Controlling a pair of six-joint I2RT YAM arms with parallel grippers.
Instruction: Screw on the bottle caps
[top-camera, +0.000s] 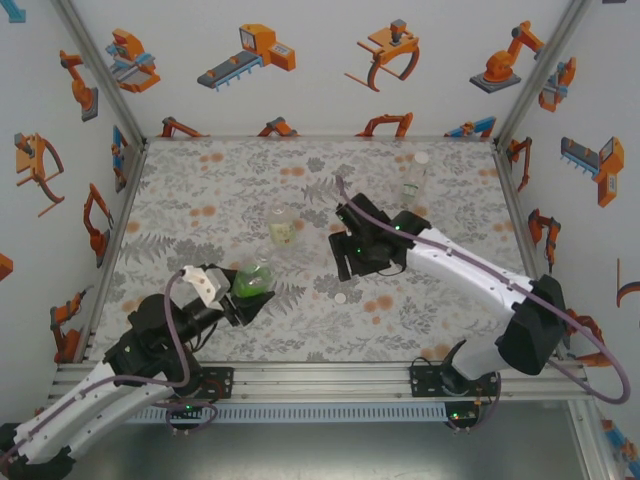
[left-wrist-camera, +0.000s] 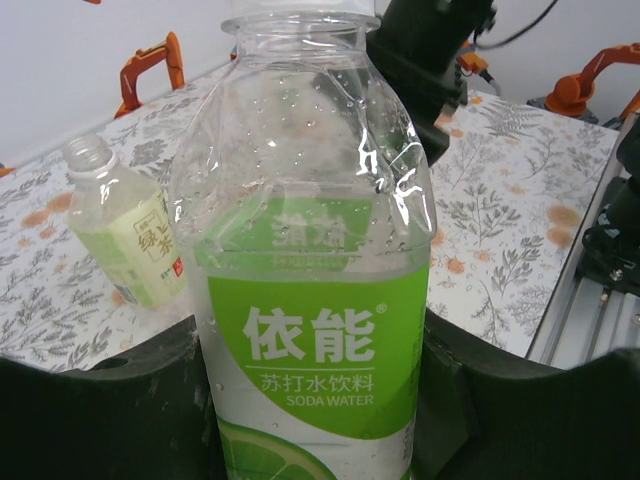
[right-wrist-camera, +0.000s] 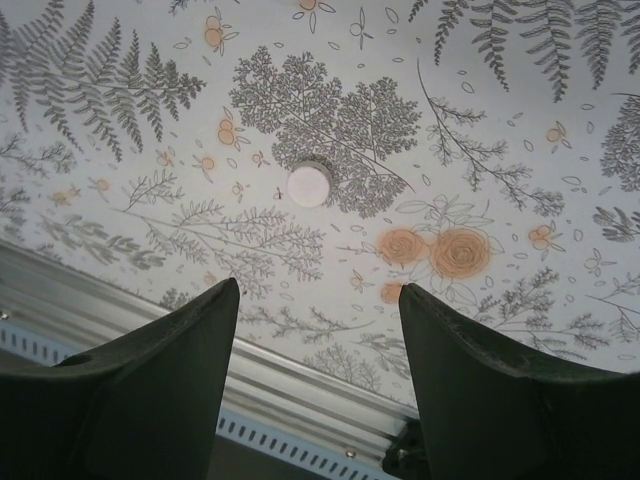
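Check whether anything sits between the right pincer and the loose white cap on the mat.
Nothing visible does. The white cap lies alone on the floral mat, bare mat between it and the open right pincer. The soda water bottle held in the left pincer stands off to one side.

Floral mat (top-camera: 200, 200) bears white cap (top-camera: 341, 298); yellowish bottle (top-camera: 285, 232); colourless bottle (top-camera: 415, 178).

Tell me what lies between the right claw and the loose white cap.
Bare floral mat and nothing else: in the right wrist view, the white cap lies just ahead of the open right claw, apart from it.
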